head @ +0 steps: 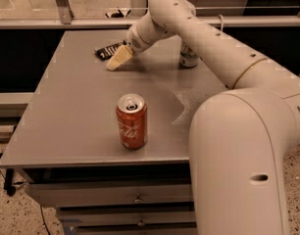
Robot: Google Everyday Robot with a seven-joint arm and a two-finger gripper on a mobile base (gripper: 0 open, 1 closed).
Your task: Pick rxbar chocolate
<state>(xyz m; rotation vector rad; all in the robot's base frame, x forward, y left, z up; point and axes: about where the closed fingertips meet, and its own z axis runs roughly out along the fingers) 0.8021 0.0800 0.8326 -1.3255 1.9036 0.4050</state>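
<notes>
Black rxbar chocolate (106,49) beside end effector (115,62) — red can (132,121) apart, nr front

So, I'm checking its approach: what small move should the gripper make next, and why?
Probably just finish closing the cream-coloured gripper where it is, to grip the right end of the flat black-wrapped snack bar. The gripper hangs at the bar's near-right edge, not centred on it; the red cola can stands well clear.

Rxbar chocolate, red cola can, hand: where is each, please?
rxbar chocolate (106,50): camera view, black wrapper's left part.
red cola can (132,124): camera view, side label.
hand (114,61): camera view, pale tip beside the bar.
</notes>
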